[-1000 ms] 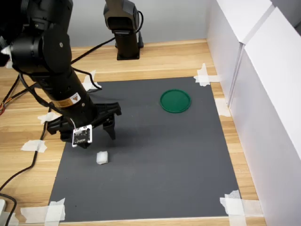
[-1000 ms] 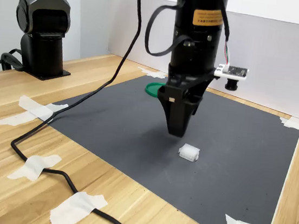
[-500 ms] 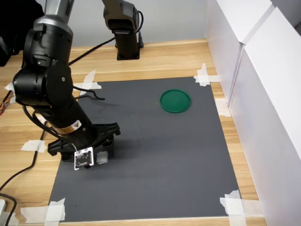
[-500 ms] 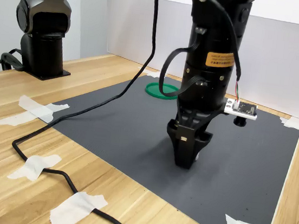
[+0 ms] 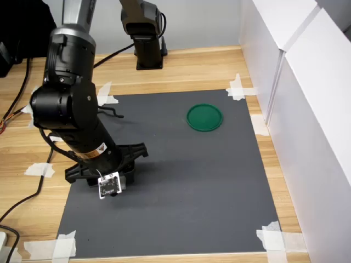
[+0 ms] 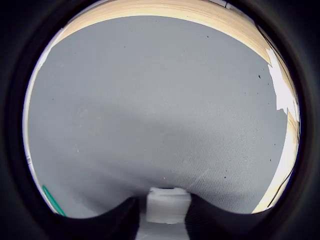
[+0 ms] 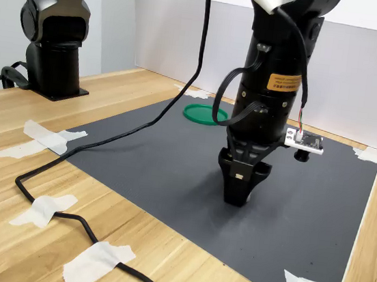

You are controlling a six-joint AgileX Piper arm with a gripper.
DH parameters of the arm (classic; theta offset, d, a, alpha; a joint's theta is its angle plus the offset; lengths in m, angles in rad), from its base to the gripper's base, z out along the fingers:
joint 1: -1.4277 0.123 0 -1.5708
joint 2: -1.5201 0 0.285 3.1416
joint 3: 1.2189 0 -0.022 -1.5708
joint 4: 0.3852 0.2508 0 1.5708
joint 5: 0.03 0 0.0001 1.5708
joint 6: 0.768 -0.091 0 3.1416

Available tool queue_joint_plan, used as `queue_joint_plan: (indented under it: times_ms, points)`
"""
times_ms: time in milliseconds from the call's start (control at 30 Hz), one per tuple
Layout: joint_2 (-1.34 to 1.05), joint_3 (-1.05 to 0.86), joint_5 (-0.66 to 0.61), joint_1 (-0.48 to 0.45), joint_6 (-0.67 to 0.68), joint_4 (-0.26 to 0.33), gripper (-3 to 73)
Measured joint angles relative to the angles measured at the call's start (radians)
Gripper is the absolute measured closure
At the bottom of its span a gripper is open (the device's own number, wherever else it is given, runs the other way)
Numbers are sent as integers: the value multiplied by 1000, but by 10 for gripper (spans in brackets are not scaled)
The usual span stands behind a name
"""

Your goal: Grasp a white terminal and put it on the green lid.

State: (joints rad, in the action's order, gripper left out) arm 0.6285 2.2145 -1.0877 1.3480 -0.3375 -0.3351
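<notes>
In the wrist view the white terminal [image 6: 168, 204] is a small white block on the dark mat, standing between my two dark fingers. My gripper [image 6: 163, 216] is open and down at mat level, one finger on each side of the block. A thin gap shows beside one finger. In both exterior views the gripper [image 5: 117, 176] [image 7: 237, 190] points straight down onto the mat and hides most of the terminal. The green lid [image 5: 204, 117] [image 7: 202, 113] lies flat on the mat far from the gripper, toward the first exterior view's upper right. Only a sliver of it [image 6: 51, 199] shows at the wrist view's edge.
A dark grey mat [image 5: 192, 181] is taped to the wooden table [image 5: 192, 68]. White walls [image 5: 307, 109] stand along the first exterior view's right. A second black arm base [image 5: 145, 38] sits at the back. A black cable [image 7: 68, 167] trails across the table in the second exterior view.
My gripper has come down from above the mat and moved over the white terminal, which now sits between the fingers and only partly shows in the exterior views.
</notes>
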Motion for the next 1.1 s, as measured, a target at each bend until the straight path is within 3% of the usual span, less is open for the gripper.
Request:
queue_joint_plan:
  times_ms: [67, 367, 667, 933, 1100]
  points:
    - [-6, 0, -1, 1, -17, -3, 430]
    - [-135, 0, -73, 1, -38, 5, 426]
    - [-356, -147, -129, 19, -2, 66, 426]
    - [-506, -387, -77, 232, 22, 59, 426]
    - [-521, -494, 34, 394, 24, 93, 426]
